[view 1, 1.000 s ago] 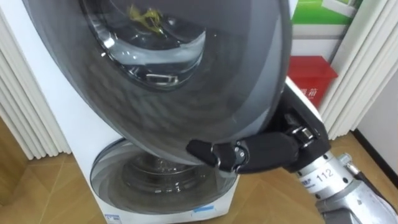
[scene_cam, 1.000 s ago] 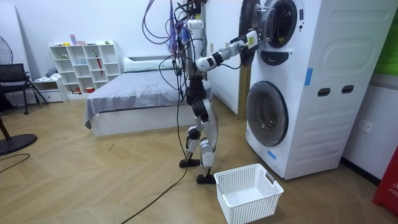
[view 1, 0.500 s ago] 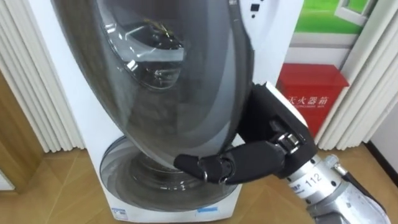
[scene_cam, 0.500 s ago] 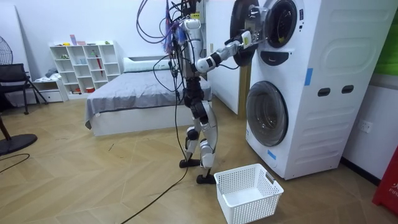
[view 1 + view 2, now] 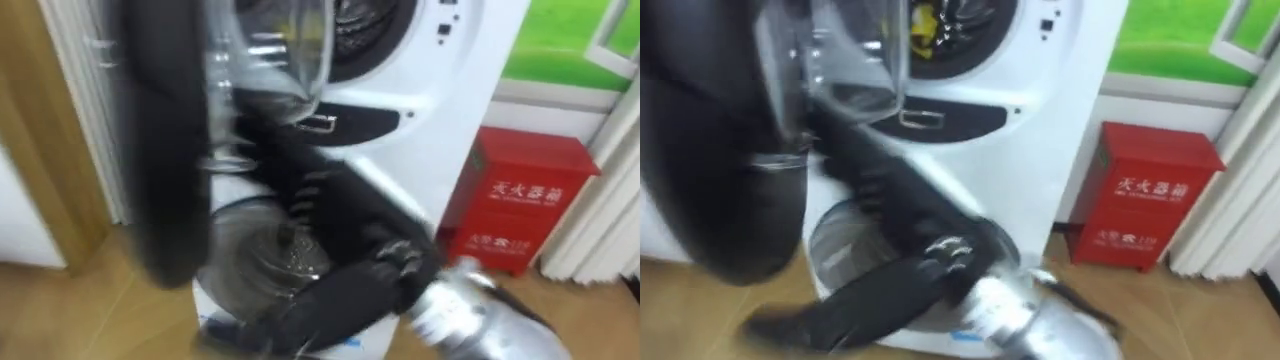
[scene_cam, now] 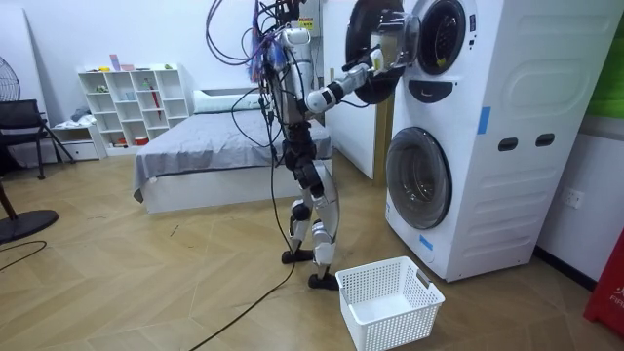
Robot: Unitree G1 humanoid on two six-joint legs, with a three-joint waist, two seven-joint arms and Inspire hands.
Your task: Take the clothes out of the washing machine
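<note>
Right hand [image 5: 335,298]: is stretching out low in front, blurred; whether its fingers are straight or curled cannot be told. Door [image 5: 165,150] of the upper washing machine [image 5: 450,90]: is standing open above and left of the fingers. Yellow garment [image 5: 923,20]: is lying inside the drum, beyond the fingers. Red box [image 5: 520,200]: is standing farther right.

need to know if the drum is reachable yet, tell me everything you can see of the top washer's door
The door is round, with a wide dark grey frame that looks like plastic and a clear, bowl-shaped window bulging from its middle. It stands wide open, turned away from the drum opening, and in the eye views it shows nearly edge-on at the left. In the room view it juts out from the upper machine toward the robot. The right hand is by its lower edge; contact cannot be made out.
</note>
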